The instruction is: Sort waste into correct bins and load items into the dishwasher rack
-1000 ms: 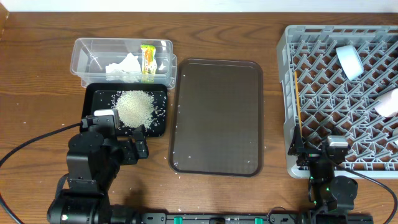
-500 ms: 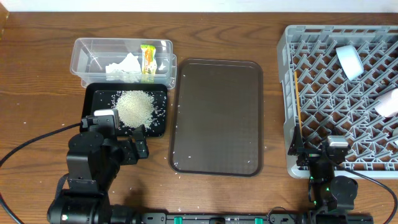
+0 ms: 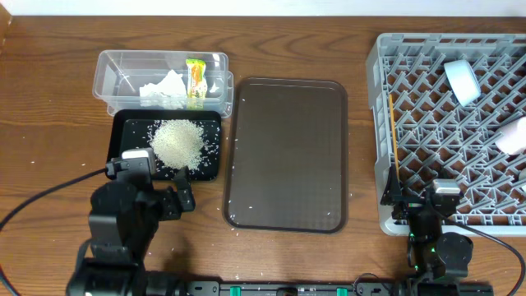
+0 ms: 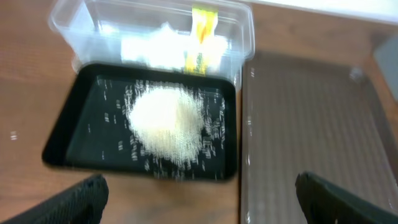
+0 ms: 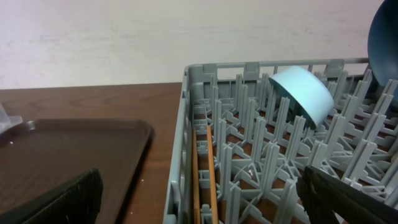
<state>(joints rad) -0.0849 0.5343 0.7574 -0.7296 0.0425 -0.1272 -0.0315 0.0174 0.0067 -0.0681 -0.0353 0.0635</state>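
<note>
Left of the brown serving tray [image 3: 286, 156], rice [image 3: 177, 140] lies heaped in the black tray [image 3: 117, 146]. Tissue [image 3: 164, 86] and wrapper [image 3: 196, 80] sit in the clear tub [image 3: 111, 70]. Right of it, chopsticks [image 3: 394, 140] lie in the dishwasher rack [image 3: 382, 99]. The left gripper [image 4: 200, 198] and right gripper [image 5: 202, 194] gape wide, empty.

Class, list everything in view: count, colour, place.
Rack: 1, grey, right.
Bowl: 1, light blue, in rack.
Plate: 1, dark blue, rack's right.
Cup: 1, whitish, rack's right edge.
Chopsticks: 2, wooden, rack's left side.
Serving tray: 1, brown, centre.
Tub: 1, clear, far left.
Tissue: 1, white, in tub.
Wrapper: 1, yellow-green, in tub.
Black tray: 1, next to tub.
Rice: pile, white, on black tray.
Left claw: 1, black, open.
Right claw: 1, black, open.
</note>
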